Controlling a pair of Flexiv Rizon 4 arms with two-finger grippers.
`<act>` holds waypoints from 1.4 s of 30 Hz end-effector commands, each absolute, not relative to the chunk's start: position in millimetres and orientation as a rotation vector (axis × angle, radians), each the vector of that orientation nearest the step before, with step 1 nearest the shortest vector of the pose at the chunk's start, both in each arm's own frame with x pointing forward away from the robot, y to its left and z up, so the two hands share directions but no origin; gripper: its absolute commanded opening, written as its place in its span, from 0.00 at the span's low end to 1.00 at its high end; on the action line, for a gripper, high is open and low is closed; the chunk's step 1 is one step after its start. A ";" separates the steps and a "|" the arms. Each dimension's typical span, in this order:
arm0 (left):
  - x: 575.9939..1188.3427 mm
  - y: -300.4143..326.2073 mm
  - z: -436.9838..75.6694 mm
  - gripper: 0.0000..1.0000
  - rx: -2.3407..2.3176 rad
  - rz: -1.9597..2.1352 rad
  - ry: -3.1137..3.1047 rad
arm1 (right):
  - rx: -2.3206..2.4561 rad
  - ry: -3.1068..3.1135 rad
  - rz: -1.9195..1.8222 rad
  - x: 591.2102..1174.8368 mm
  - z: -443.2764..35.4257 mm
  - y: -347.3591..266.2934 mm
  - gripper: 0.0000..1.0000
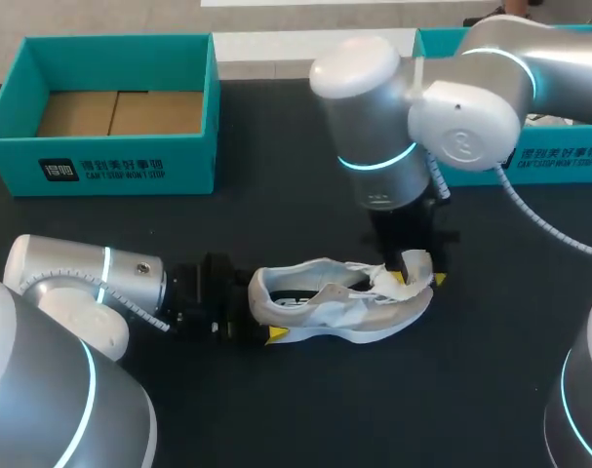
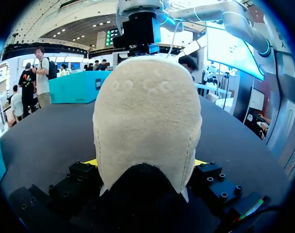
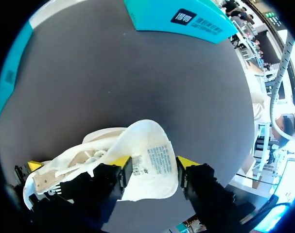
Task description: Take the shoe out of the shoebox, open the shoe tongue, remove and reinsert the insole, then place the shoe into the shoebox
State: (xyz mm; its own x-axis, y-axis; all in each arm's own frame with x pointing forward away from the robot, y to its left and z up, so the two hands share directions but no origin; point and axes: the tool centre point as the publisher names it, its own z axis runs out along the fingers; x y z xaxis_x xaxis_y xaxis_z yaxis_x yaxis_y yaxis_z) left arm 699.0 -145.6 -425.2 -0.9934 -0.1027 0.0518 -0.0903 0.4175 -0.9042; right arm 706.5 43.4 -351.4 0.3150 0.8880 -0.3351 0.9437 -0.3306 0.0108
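Observation:
A white and beige shoe (image 1: pixel 339 310) stands on its sole on the black table, heel toward my left arm. My left gripper (image 1: pixel 261 314) has the heel between its fingers. In the left wrist view the heel (image 2: pixel 147 126) fills the gap and touches both yellow tips, so the left gripper (image 2: pixel 147 164) is shut on the shoe. My right gripper (image 1: pixel 417 269) hangs over the toe end. In the right wrist view the right gripper (image 3: pixel 155 164) is open, and the lifted white tongue (image 3: pixel 154 145) with its printed label stands loose between the fingers.
An open teal shoebox (image 1: pixel 100 161) with a cardboard floor stands at the back left. A second teal box (image 1: pixel 559 156) sits at the back right, behind my right arm. Bare black tabletop (image 1: pixel 422 409) lies in front of the shoe.

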 end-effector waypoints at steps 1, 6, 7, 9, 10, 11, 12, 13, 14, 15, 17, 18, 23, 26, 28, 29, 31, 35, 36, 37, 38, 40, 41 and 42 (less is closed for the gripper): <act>701.3 -147.7 -432.6 0.00 -0.179 -1.677 2.639 | 2.430 1.562 -0.374 700.3 -342.3 30.2 1.00; 701.3 -147.7 -432.6 0.00 -0.179 -1.677 2.639 | 2.446 1.510 -0.381 701.1 -334.6 20.6 1.00; 701.3 -147.7 -432.6 0.00 -0.179 -1.677 2.639 | 2.449 1.504 -0.374 701.8 -332.5 19.3 1.00; 701.3 -147.7 -432.6 0.00 -0.179 -1.677 2.639 | 2.441 1.506 -0.368 704.8 -327.2 20.2 1.00; 701.3 -147.7 -432.6 0.00 -0.179 -1.677 2.639 | 2.432 1.505 -0.347 706.6 -323.6 21.1 1.00; 701.3 -147.7 -432.6 0.00 -0.179 -1.677 2.639 | 2.426 1.512 -0.326 708.6 -319.0 22.9 1.00; 701.3 -147.7 -432.6 0.00 -0.179 -1.677 2.639 | 2.419 1.517 -0.313 710.6 -314.0 25.3 1.00; 701.3 -147.7 -432.6 0.00 -0.179 -1.677 2.639 | 2.404 1.532 -0.287 713.0 -308.6 28.3 1.00; 701.3 -147.7 -432.6 0.00 -0.179 -1.677 2.639 | 2.392 1.546 -0.257 715.8 -302.2 31.8 1.00; 701.3 -147.7 -432.6 0.00 -0.179 -1.677 2.639 | 2.380 1.557 -0.249 718.0 -296.9 34.5 1.00; 701.3 -147.7 -432.6 0.00 -0.179 -1.677 2.639 | 2.328 1.585 -0.150 725.1 -275.7 43.2 1.00; 701.3 -147.7 -432.6 0.00 -0.179 -1.677 2.639 | 2.293 1.603 -0.131 728.2 -266.2 47.1 1.00; 701.3 -147.7 -432.6 0.00 -0.179 -1.677 2.639 | 2.062 1.848 0.104 743.0 -223.2 72.9 1.00; 701.3 -147.7 -432.6 0.00 -0.179 -1.677 2.639 | 1.830 2.071 0.191 746.5 -203.1 95.3 1.00; 701.3 -147.7 -432.6 0.00 -0.179 -1.677 2.639 | 1.655 2.246 0.301 744.5 -192.1 111.9 0.77; 701.3 -147.7 -432.6 0.00 -0.179 -1.677 2.639 | 1.560 2.327 0.328 743.1 -187.1 120.3 0.48; 701.3 -147.7 -432.6 0.00 -0.179 -1.677 2.639 | 1.375 2.487 0.374 740.8 -178.1 139.1 0.00; 701.3 -147.7 -432.6 0.00 -0.179 -1.677 2.639 | 1.029 2.736 0.331 741.9 -166.6 176.2 0.00; 701.3 -147.7 -432.6 0.00 -0.179 -1.677 2.639 | 0.946 2.788 0.301 741.9 -164.8 184.6 0.00; 701.3 -147.7 -432.6 0.00 -0.179 -1.677 2.639 | 0.873 2.823 0.261 741.7 -163.8 189.9 0.00; 701.3 -147.7 -432.6 0.00 -0.179 -1.677 2.639 | 0.811 2.862 0.240 741.1 -163.1 194.7 0.00; 701.3 -147.7 -432.6 0.00 -0.179 -1.677 2.639 | 0.686 2.918 0.184 738.4 -161.2 206.6 0.00; 701.3 -147.7 -432.6 0.00 -0.179 -1.677 2.639 | 0.618 2.953 0.179 736.1 -160.2 210.9 0.00; 701.3 -147.7 -432.6 0.00 -0.179 -1.677 2.639 | 0.570 2.971 0.138 734.0 -159.6 215.1 0.00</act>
State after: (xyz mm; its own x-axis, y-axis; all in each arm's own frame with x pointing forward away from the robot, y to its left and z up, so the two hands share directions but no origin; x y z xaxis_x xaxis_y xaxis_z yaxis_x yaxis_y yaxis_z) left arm 699.0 -145.5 -425.3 -0.9934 -0.1026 0.0518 -0.0902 0.4177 -0.9041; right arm 732.3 193.8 -159.0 -0.3074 0.9413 -0.1397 0.8936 0.3360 0.2975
